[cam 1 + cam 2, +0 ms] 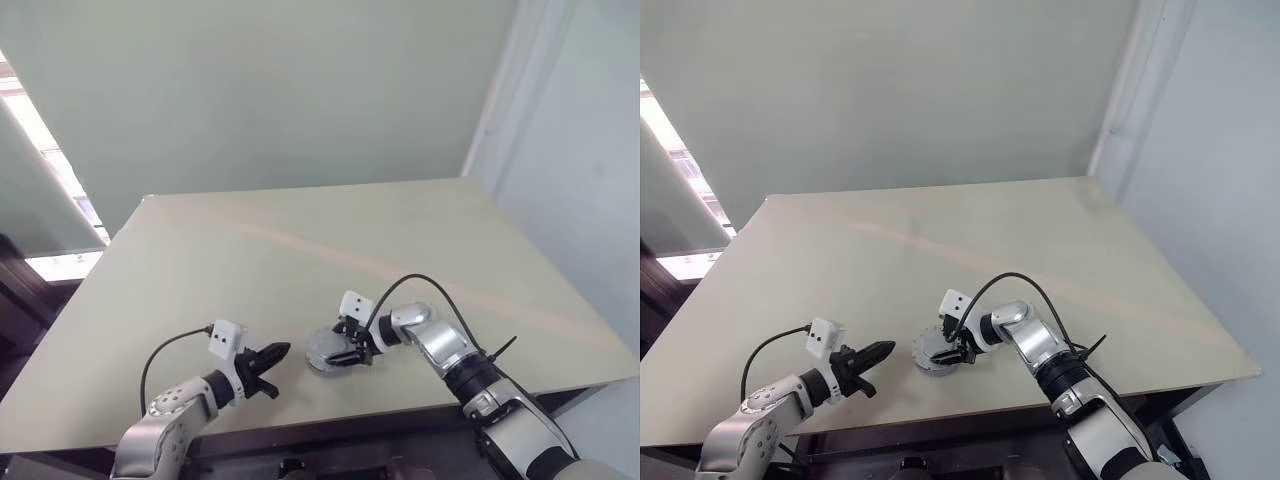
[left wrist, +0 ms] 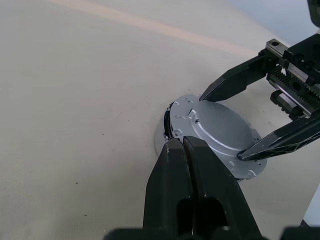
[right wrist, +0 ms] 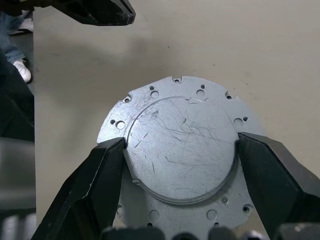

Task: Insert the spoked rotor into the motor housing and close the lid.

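My right hand [image 3: 180, 150] on the lid [image 3: 181, 150]

Fingers spread wide, clamped on the raised disc's edges — lid on the motor housing. My left hand [image 1: 280, 352] pinched together, empty, just beside it.

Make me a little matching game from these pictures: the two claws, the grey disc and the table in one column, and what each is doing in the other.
Things:
1. left gripper
2. right gripper
3. lid
4. table

States:
A. flat, grey, scratched, between two black fingers
B. pale, bearing everything
C. shut, empty, beside the disc
D. fingers spread at opposite edges of the disc's raised centre

Pairs: 1-C, 2-D, 3-A, 4-B
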Available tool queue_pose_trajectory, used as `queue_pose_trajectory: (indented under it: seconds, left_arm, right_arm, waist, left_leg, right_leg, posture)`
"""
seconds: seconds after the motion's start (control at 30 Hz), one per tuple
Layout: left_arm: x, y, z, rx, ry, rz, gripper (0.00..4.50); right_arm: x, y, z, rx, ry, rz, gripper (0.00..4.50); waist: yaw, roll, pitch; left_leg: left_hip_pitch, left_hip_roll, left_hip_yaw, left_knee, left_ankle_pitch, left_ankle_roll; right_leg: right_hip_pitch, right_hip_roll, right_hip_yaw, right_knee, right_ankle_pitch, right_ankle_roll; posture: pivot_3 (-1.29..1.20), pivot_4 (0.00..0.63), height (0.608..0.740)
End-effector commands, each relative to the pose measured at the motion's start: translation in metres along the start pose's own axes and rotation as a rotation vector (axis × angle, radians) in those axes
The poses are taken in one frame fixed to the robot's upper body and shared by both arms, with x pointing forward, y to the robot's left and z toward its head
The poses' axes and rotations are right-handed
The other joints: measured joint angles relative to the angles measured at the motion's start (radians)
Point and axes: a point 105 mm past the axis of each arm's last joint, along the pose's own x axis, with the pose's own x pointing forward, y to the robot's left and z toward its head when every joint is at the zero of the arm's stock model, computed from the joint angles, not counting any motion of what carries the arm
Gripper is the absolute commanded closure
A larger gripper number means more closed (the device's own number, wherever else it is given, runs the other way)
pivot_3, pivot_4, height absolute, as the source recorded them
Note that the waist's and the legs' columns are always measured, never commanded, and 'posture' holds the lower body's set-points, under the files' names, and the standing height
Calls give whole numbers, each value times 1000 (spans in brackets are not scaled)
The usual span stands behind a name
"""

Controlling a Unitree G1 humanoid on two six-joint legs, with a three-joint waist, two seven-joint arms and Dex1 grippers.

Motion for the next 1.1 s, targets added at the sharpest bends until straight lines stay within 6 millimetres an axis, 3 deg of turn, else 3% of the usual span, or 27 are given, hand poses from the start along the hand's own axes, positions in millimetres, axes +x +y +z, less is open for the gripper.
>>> queue_pose_trajectory:
  seconds: [0.03,1.1]
  left_arm:
    - [1,-2,8,29,-34,-6,4500]
    - [3,-8,2,18,-41,-4,4500]
  right_arm:
    - [2,-2,6,-27,44,-25,1186]
    - [5,3,-16,3,239,-113,1186]
  waist:
    - [0,0,0]
    - [0,0,0]
  left_leg:
    - [0,0,0,0,0,0]
    - [2,0,0,0,0,0]
  right_leg:
    - [0,0,0,0,0,0]
    - [1,0,-1,0,0,0]
  posture:
    - [0,0,740]
    - [0,0,740]
